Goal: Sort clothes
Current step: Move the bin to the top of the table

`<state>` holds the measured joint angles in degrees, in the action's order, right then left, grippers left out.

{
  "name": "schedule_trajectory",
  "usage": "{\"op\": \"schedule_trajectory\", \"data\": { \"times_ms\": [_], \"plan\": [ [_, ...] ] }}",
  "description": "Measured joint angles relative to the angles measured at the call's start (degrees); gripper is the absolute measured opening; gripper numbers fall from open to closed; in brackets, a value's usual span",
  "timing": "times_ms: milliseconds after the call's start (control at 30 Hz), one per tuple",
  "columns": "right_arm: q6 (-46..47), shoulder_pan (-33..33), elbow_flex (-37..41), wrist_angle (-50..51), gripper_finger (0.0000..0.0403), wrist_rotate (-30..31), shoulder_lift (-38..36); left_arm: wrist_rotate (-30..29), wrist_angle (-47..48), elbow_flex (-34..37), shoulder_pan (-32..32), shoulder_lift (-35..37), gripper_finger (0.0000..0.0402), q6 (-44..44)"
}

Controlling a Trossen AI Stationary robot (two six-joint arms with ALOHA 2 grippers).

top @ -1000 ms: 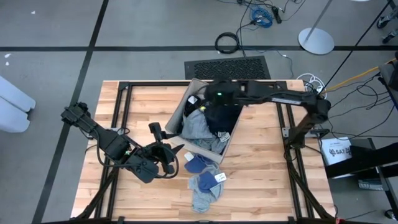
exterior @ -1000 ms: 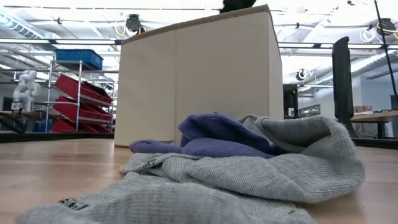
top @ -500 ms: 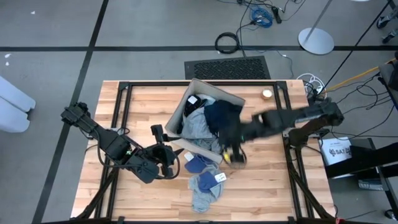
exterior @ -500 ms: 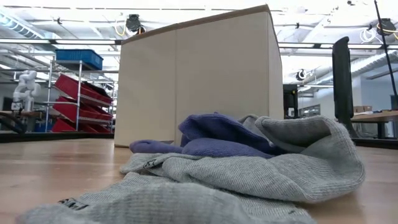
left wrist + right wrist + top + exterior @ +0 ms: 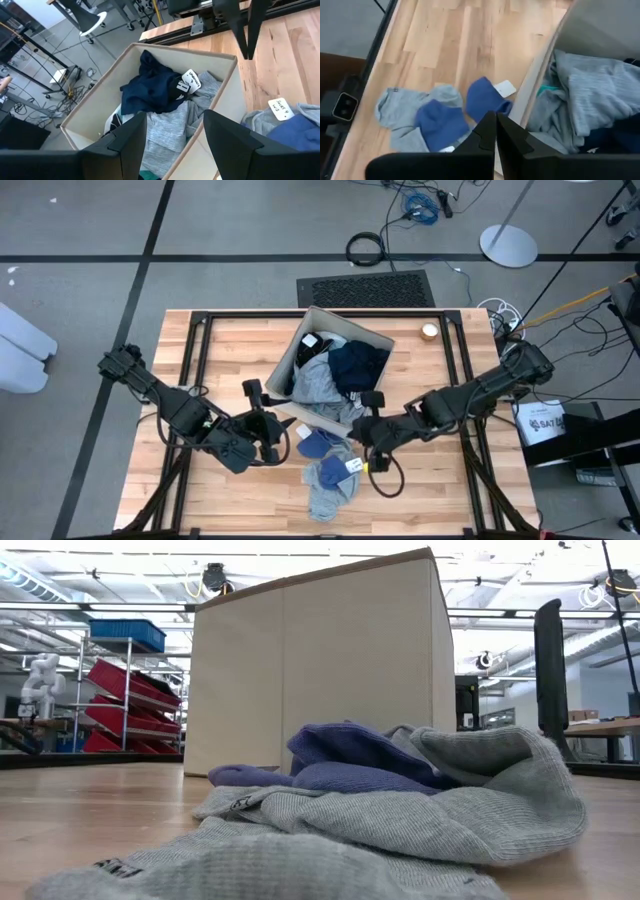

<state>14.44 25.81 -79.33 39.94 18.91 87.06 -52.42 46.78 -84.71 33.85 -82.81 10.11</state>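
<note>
Right gripper (image 5: 372, 442), fingers pressed together and empty, hovers just beside the beige fabric box (image 5: 383, 341); it should spread before descending on the blue garment (image 5: 330, 472). Left gripper (image 5: 283, 423) waits spread.

We see clothes in two groups on a wooden table. Inside the open beige box lie a crumpled navy garment (image 5: 358, 367) with a white tag, a light grey top (image 5: 318, 384), and a small black-and-white piece (image 5: 315, 342) at the far corner — a sliver of turquoise fabric (image 5: 546, 89) peeks from under the grey. On the table just beside the box lies a rumpled grey garment (image 5: 328, 495), with two blue pieces (image 5: 329, 472) resting on top of it — one touches the box's wall.
</note>
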Motion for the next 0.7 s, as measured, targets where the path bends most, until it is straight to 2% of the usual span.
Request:
{"op": "schedule_trajectory", "data": {
  "times_ms": [233,700],
  "plan": [
    [1.33,0.08,0.0,-0.5,0.0,-4.21,0.18,0.0,0.05,0.02,-0.02,0.0,0.0207,0.02],
    [6.94,-3.19,-0.12,5.35,0.0,-0.48,3.0,-0.04,0.07,0.02,-0.24,0.0,0.0207,0.0]
  ]
}}
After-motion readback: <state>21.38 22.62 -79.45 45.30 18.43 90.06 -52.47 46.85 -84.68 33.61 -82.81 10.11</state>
